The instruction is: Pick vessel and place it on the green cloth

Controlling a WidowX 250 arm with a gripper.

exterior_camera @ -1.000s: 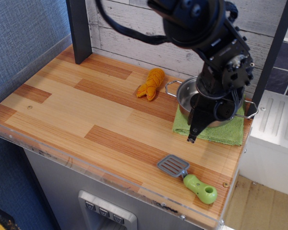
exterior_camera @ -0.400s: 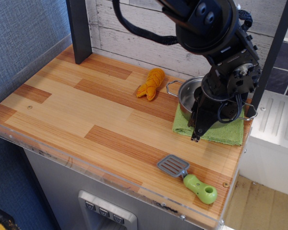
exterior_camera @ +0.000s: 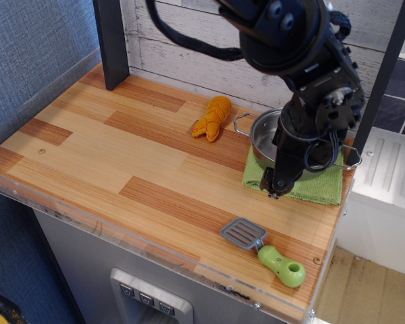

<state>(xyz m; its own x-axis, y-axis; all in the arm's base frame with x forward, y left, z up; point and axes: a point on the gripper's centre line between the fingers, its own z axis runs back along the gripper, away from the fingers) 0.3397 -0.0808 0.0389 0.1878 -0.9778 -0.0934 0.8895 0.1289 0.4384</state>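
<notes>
The vessel [exterior_camera: 262, 131], a shiny steel pot with wire loop handles, rests on the green cloth [exterior_camera: 318, 186] at the table's right edge, its back part overhanging the cloth. My gripper [exterior_camera: 275, 189] hangs from the black arm in front of the pot, its fingers pointing down over the cloth's front-left edge. The arm hides most of the pot's inside and its right side. The fingers overlap in this view, so the gap between them does not show. I see no grip on the pot.
An orange knitted toy [exterior_camera: 212, 117] lies left of the pot. A grey spatula with a green handle [exterior_camera: 264, 250] lies near the front edge. A dark post [exterior_camera: 111, 42] stands at the back left. The table's right edge runs just beyond the cloth.
The gripper has barely moved. The pot and cloth have not moved.
</notes>
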